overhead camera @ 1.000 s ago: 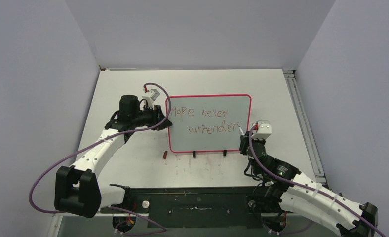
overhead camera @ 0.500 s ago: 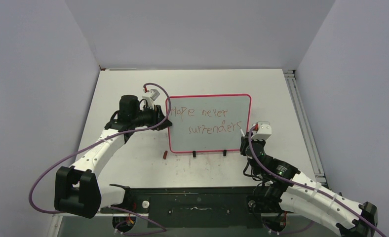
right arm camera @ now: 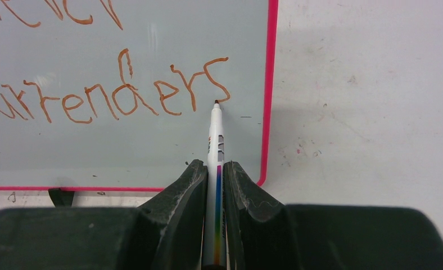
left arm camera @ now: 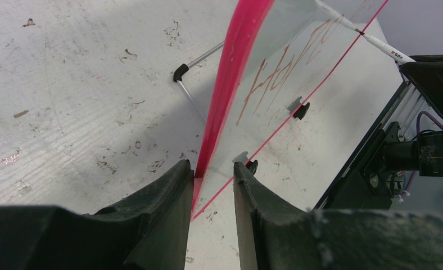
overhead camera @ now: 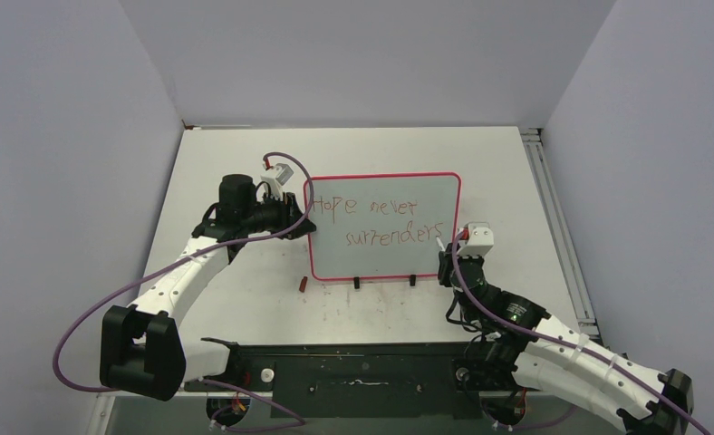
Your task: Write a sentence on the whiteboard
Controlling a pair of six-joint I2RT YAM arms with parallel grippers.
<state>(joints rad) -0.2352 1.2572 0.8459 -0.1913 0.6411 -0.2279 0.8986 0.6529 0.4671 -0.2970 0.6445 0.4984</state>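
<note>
The whiteboard (overhead camera: 390,254) with its pink-red frame stands on the table on two black feet. The sentence (overhead camera: 381,222) reads "Hope never surrenders" in two reddish-brown lines, also seen in the right wrist view (right arm camera: 112,93). My left gripper (overhead camera: 301,217) is shut on the board's left frame edge (left arm camera: 230,73). My right gripper (overhead camera: 446,258) is shut on a white marker (right arm camera: 215,146), whose tip sits at the bottom of the final "s", near the board's right edge (right arm camera: 270,84).
A small dark red marker cap (overhead camera: 303,283) lies on the table left of the board's feet. A metal rail (overhead camera: 553,217) runs along the table's right side. The arms' black base plate (overhead camera: 353,376) is at the near edge.
My right gripper with the marker has drifted slightly down and left along the end of "surrenders". The left arm and board have not moved.
</note>
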